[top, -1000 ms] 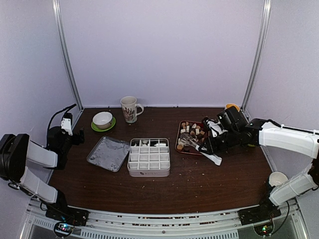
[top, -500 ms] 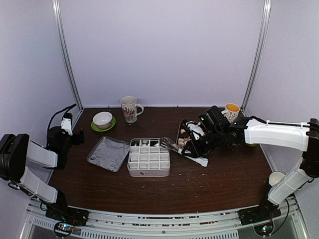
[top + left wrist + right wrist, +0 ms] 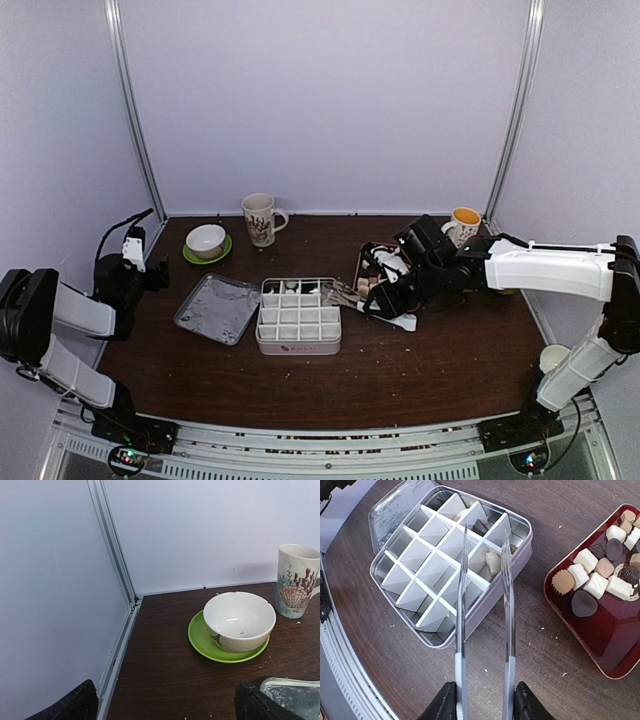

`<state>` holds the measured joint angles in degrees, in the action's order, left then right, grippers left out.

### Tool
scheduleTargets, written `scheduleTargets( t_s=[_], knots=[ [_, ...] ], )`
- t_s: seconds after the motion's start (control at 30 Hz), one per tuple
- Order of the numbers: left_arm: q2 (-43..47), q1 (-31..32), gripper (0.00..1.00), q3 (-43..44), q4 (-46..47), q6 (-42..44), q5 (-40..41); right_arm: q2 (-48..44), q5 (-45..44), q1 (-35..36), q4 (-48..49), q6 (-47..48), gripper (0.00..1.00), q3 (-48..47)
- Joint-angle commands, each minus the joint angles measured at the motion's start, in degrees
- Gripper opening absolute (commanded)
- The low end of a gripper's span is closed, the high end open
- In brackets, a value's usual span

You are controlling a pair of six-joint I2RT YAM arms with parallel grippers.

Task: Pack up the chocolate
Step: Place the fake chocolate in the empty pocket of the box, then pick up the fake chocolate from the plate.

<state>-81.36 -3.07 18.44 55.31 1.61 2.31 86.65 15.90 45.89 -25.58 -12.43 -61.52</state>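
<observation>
Chocolate pieces (image 3: 596, 576) in brown, tan and cream lie in a red tray (image 3: 612, 630) on the right. A white divided box (image 3: 489, 599) stands mid-table, also seen from above (image 3: 298, 344). A cream piece (image 3: 493, 562) and a dark piece (image 3: 480, 527) lie in its compartments. My right gripper (image 3: 484, 701) is shut on the handles of the tongs (image 3: 507, 605). The tong arms stand apart over the box's far right corner, with nothing between the tips. My left gripper (image 3: 167, 706) is open and empty at the far left, near the wall.
The box's metal lid (image 3: 217, 308) lies left of the box. A white bowl on a green saucer (image 3: 239, 622) and a shell-patterned mug (image 3: 296, 581) stand at the back left. An orange-filled cup (image 3: 465, 219) stands behind the right arm. A white cup (image 3: 556, 358) sits at the right edge.
My right arm has carried the tongs left from the red tray to over the box. The tong arms have spread apart. The left arm has not moved.
</observation>
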Motion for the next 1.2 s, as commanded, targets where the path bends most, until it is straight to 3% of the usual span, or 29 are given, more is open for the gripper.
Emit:
scheduleTargets(
  t_s=[0.0, 0.2, 0.43, 0.7, 0.97, 1.17],
  knots=[
    [-0.26, -0.44, 0.98, 1.08, 1.55, 0.26, -0.62, 0.01, -1.45, 0.28, 2.3, -0.54, 0.39, -1.69],
    [-0.27, -0.4, 0.98, 1.08, 1.49, 0.24, -0.59, -1.89, -2.67, 0.31, 3.58, -0.99, 0.37, -1.36],
    [-0.29, -0.44, 0.98, 1.08, 1.51, 0.23, -0.63, -11.38, -13.37, -0.11, 5.67, -2.36, 0.37, 4.61],
    [-0.29, -0.43, 0.98, 1.08, 1.51, 0.23, -0.62, -17.92, -18.57, -2.62, -0.77, -5.64, 0.37, 9.57],
    [-0.28, -0.44, 0.98, 1.08, 1.56, 0.24, -0.64, -23.51, -18.05, -5.37, -3.08, -9.76, 0.37, 14.62],
    [-0.29, -0.4, 0.98, 1.08, 1.55, 0.24, -0.68, -22.5, -15.94, -6.4, -3.42, -10.31, 0.37, 16.95]
  ],
)
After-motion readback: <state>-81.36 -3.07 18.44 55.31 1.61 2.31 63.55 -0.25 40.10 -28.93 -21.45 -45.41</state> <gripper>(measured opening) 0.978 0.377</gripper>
